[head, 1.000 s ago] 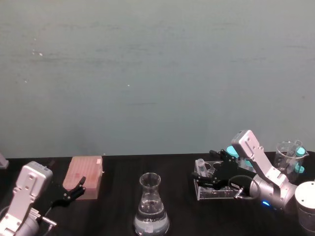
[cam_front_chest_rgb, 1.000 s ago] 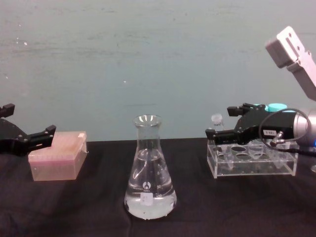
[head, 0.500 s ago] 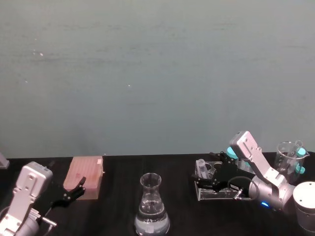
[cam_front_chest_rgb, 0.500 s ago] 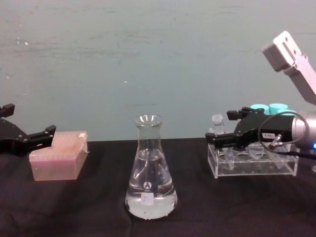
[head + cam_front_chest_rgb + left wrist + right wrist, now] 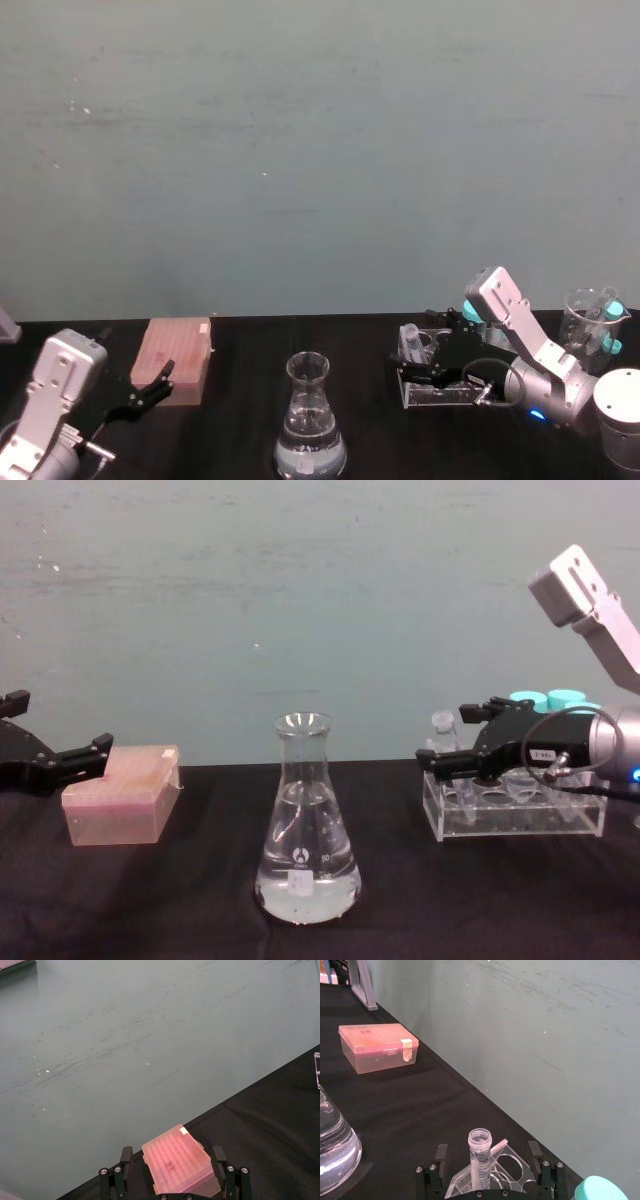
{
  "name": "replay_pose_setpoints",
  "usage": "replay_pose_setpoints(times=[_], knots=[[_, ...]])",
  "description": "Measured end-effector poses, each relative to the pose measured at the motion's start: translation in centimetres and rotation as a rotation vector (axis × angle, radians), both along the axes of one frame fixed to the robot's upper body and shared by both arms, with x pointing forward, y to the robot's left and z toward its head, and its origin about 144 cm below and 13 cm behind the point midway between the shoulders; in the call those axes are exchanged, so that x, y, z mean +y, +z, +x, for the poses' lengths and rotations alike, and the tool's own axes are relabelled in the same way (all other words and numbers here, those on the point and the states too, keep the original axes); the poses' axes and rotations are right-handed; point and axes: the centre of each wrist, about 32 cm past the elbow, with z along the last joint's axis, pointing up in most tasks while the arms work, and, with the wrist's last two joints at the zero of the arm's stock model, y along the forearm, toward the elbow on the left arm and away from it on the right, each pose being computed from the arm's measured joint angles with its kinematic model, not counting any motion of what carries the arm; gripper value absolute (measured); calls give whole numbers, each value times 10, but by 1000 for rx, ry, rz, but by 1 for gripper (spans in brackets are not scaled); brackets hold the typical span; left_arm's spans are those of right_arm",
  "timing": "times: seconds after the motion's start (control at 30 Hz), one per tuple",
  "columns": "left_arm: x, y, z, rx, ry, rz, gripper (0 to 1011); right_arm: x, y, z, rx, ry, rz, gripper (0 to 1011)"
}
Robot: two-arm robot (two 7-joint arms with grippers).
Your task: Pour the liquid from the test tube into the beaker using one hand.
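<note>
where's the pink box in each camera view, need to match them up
Head: pink box at lower left, beside the left gripper.
Left wrist: pink box straight ahead of the open left gripper.
Right wrist: pink box far across the table, beyond the beaker.
Chest: pink box at left, left of the beaker.
Shared landmark: the green wall right behind the box.

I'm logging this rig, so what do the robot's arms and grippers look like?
The left arm and right arm are silver-grey with boxy wrist housings. The left gripper and right gripper are black, two-fingered, with small silver screws. A black cable loops by the right wrist, near a blue light.
</note>
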Motion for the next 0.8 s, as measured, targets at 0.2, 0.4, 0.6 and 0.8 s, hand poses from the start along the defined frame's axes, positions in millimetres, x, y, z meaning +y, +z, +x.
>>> replay_pose_setpoints(times=[0.2,0.4,0.6,0.8], knots=[[0,0,0,0,0,0,1000,0,0,0,-2,-1,0,1000],[0,0,0,0,0,0,1000,0,0,0,-1,-2,0,1000],[0,0,0,0,0,0,1000,0,0,0,0,-3,1,1000],[0,0,0,0,0,0,1000,0,0,0,0,-3,1,947]])
